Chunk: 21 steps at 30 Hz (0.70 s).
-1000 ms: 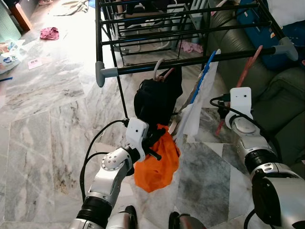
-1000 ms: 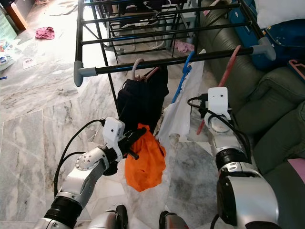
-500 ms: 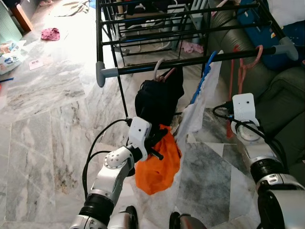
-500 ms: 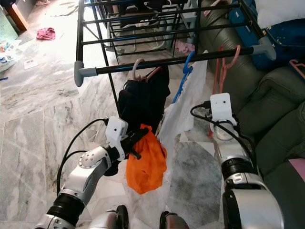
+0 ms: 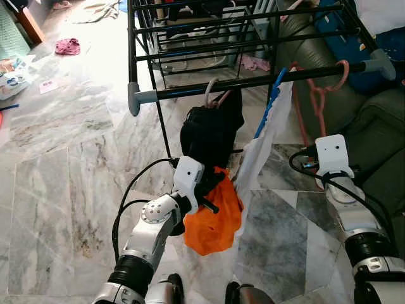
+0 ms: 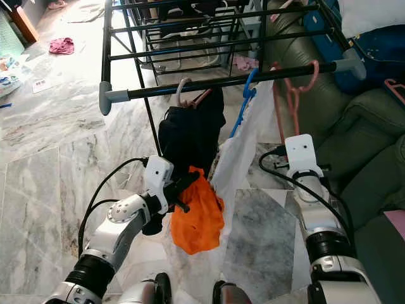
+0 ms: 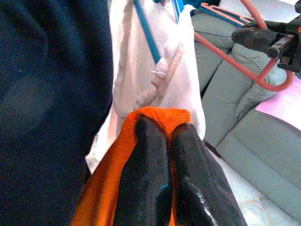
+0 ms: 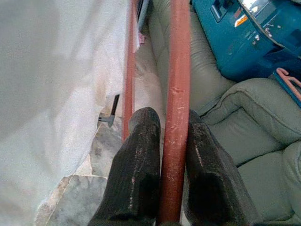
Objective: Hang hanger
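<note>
A red hanger (image 5: pixel 314 95) has its hook over the front rail (image 5: pixel 190 90) of the black drying rack, near the rail's right end. My right gripper (image 8: pixel 171 136) is shut on the hanger's lower bar, below the rail and beside the sofa; the left wrist view shows that same grip on the red hanger (image 7: pixel 235 61). On the rail hang a black garment (image 5: pixel 212 130) and a white garment (image 5: pixel 262 149) on a blue hanger. My left gripper (image 7: pixel 162 141) is shut on an orange cloth (image 5: pixel 212 218), low in front of the black garment.
A grey-green sofa (image 5: pixel 380 126) stands close on the right with a blue bag (image 5: pixel 345 31) and a pink hanger (image 6: pixel 395 88) on it. A pink cloth (image 5: pixel 65 44) and papers lie on the marble floor at the far left. Further rack bars extend behind the rail.
The red hanger went from leaning slantwise against the rail to hanging by its hook. My right arm came a little toward me, holding it. The left arm stayed nearly still.
</note>
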{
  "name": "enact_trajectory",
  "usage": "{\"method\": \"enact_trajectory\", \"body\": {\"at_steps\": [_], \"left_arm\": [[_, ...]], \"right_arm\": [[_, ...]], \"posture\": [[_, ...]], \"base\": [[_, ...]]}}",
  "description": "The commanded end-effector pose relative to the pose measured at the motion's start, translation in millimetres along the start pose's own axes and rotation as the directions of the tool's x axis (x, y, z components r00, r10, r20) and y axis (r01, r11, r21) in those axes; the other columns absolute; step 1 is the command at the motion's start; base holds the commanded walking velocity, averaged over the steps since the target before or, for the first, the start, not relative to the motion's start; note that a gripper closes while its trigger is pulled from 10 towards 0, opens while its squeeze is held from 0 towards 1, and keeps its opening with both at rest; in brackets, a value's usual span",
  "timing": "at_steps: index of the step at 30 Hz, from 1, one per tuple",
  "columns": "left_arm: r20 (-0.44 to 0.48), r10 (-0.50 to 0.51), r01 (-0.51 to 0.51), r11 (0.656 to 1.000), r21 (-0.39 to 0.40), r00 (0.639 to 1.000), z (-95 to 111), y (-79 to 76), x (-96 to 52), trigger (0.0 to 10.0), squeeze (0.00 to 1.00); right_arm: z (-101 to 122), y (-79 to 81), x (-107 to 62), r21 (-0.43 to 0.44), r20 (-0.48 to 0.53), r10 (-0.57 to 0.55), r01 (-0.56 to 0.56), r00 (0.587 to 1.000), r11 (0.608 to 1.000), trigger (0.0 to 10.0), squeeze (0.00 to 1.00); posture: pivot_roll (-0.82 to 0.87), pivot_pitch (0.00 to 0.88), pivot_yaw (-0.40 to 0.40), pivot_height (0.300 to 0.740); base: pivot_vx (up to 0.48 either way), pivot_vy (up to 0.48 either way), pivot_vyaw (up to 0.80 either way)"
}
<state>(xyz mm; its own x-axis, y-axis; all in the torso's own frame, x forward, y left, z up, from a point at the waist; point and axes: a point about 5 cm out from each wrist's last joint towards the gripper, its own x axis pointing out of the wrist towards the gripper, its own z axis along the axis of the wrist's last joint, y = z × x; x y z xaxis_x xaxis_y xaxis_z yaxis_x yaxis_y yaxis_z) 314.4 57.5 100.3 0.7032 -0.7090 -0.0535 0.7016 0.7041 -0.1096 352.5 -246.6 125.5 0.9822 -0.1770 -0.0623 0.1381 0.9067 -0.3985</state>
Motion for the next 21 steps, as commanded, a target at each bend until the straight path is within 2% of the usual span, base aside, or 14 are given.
{"method": "enact_trajectory", "body": {"at_steps": [1,14,15,16,18,19,21], "left_arm": [[0.000,-0.009,0.009,1.000,0.010,1.000,0,-0.6,0.4,10.0,0.00],[-0.007,-0.005,0.005,1.000,0.013,1.000,-2,-0.4,0.8,10.0,0.00],[-0.007,-0.005,0.005,1.000,0.013,1.000,-2,-0.4,0.8,10.0,0.00],[-0.007,-0.005,0.005,1.000,0.013,1.000,-3,-0.4,0.6,10.0,0.00],[-0.007,-0.004,0.005,1.000,0.013,1.000,-3,-0.4,0.5,10.0,0.00],[-0.007,-0.005,0.005,1.000,0.013,1.000,-3,-0.4,0.3,10.0,0.00],[-0.008,-0.008,0.008,1.000,0.014,1.000,-3,-0.6,0.5,10.0,0.00]], "right_arm": [[-5,-0.8,-3.2,-0.009,-0.017,0.016,-0.016,1.000,1.000,0.0,0.00],[-6,7.3,-13.5,-0.021,-0.004,0.103,-0.103,0.995,0.994,0.0,0.00],[-8,6.8,-14.4,-0.023,-0.009,0.103,-0.103,0.995,0.994,1.3,0.00],[-9,6.2,-15.2,-0.023,-0.015,0.101,-0.101,0.995,0.995,3.8,0.00],[-10,5.8,-15.8,-0.024,-0.018,0.099,-0.100,0.995,0.995,3.8,0.00],[-13,4.1,-17.0,-0.012,-0.027,0.094,-0.094,0.995,0.996,10.0,1.00],[-13,2.6,-17.3,-0.002,-0.030,0.090,-0.090,0.996,0.996,10.0,1.00]], "posture": [[-0.02,0.214,0.062,0.740],[-0.02,0.214,0.058,0.740],[-0.02,0.214,0.058,0.740],[-0.02,0.214,0.058,0.740],[-0.02,0.214,0.058,0.740],[-0.02,0.214,0.060,0.740],[-0.02,0.214,0.060,0.740]], "base": [[0.000,0.000,0.00],[0.000,0.000,0.00],[0.000,0.000,0.00],[0.000,0.000,0.00],[0.000,0.000,0.00],[0.000,0.000,0.00],[0.000,0.000,0.00]]}}
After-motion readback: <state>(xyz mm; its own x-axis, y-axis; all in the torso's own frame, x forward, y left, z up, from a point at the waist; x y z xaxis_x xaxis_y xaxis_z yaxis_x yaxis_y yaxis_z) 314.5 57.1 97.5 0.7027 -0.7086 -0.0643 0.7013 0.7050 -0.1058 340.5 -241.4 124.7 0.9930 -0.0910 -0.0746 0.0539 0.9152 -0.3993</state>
